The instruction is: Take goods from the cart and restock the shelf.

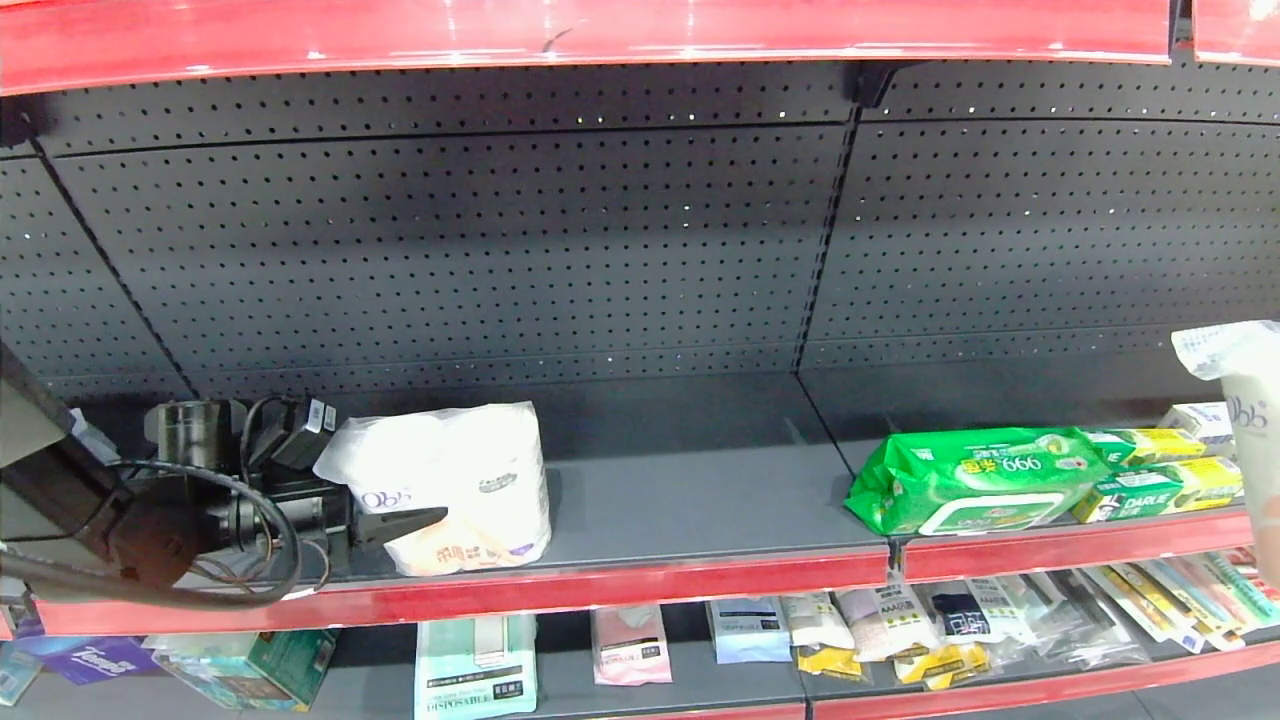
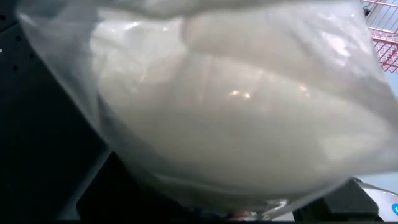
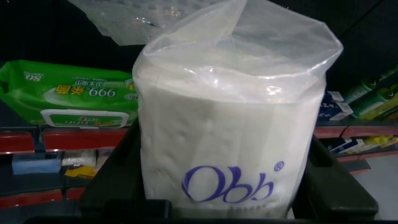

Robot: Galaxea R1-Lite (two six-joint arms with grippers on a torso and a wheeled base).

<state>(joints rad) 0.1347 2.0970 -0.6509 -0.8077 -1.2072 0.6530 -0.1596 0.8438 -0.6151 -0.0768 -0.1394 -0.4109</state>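
Observation:
A white tissue pack in clear wrap stands on the dark middle shelf, near its front left. My left gripper comes in from the left and is shut on it, one dark finger pressed into its front face. In the left wrist view the same pack sits very close to the camera. A second tissue pack sits upright between the black fingers of my right gripper, which is shut on it. That pack hangs at the far right, in front of the shelf.
A green wet-wipes pack and green-yellow toothpaste boxes lie on the right part of the middle shelf. Bare shelf lies between the tissue pack and the wipes. The lower shelf holds several small packets. A red-edged shelf hangs overhead.

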